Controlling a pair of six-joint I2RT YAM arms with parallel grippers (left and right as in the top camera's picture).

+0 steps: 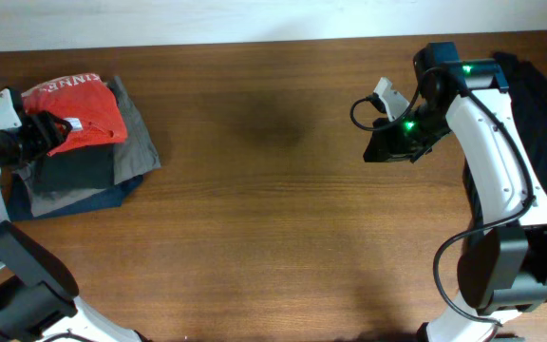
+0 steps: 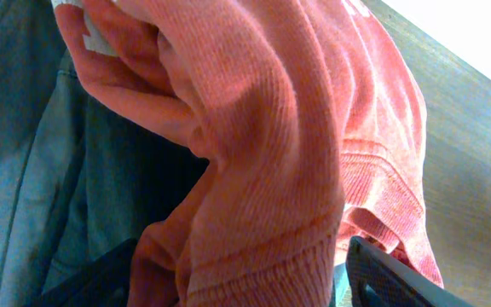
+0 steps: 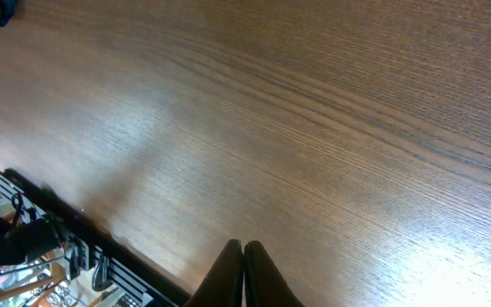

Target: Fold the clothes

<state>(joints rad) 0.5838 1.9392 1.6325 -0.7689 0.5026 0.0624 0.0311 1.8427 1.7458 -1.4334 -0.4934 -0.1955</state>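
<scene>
The red-orange T-shirt [image 1: 84, 109] with white lettering lies folded on top of a stack of clothes at the table's far left. My left gripper [image 1: 53, 128] is at the shirt's left edge. In the left wrist view its fingers [image 2: 241, 277] stand wide apart around a bunched fold of the shirt [image 2: 262, 128], and a small gap shows at the right finger. My right gripper [image 1: 380, 152] is shut and empty over bare wood, as the right wrist view [image 3: 243, 249] shows. A black garment [image 1: 535, 90] lies at the far right, partly behind the right arm.
Under the shirt the stack holds a grey garment [image 1: 139, 133], a dark one [image 1: 69, 171] and a blue one [image 1: 98, 198]. The wooden table [image 1: 273, 209] spans the view. Its front edge, with clutter beyond it, shows in the right wrist view [image 3: 49, 213].
</scene>
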